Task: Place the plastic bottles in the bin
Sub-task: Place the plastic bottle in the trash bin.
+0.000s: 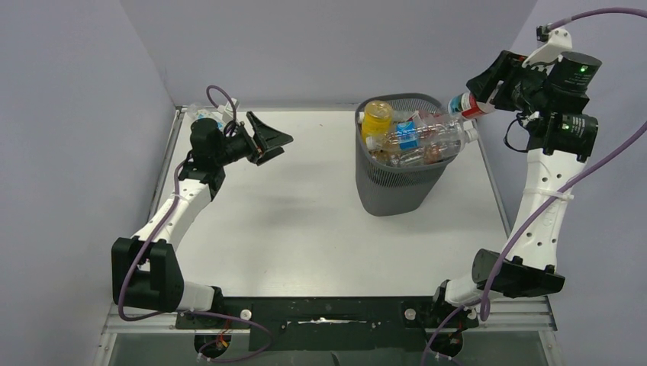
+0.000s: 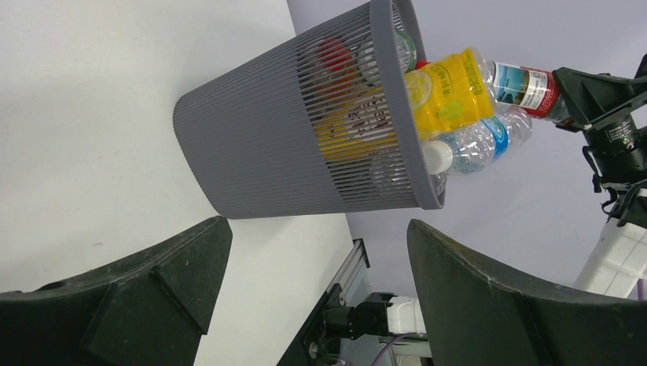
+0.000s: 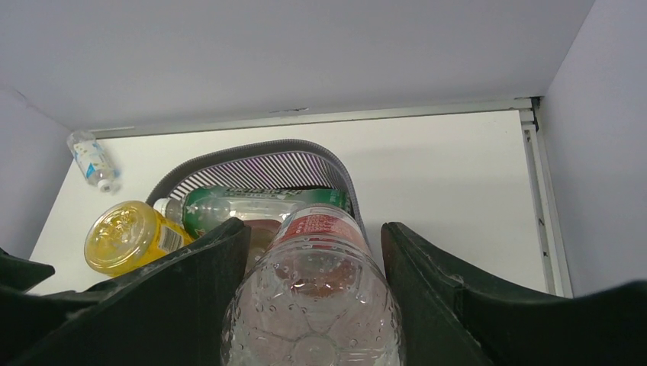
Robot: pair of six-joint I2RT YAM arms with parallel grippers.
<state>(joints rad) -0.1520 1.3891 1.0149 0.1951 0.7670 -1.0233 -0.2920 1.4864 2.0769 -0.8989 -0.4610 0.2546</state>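
Clear plastic with a red label: a bottle [image 3: 311,305] pinched in the right hand [image 1: 482,90] hangs just beside the right rim of the grey mesh bin [image 1: 397,191]. Its long axis runs from the hand towards the bin's mouth. The bin is heaped, with a yellow bottle [image 1: 377,116] and others poking above the rim, so the drop likely needs the hand carried further over the opening. The left hand [image 1: 268,142], spread and empty, hovers near one stray bottle [image 1: 204,116] in the far left corner of the bench [image 1: 305,213], and is nearer to it than the right hand.
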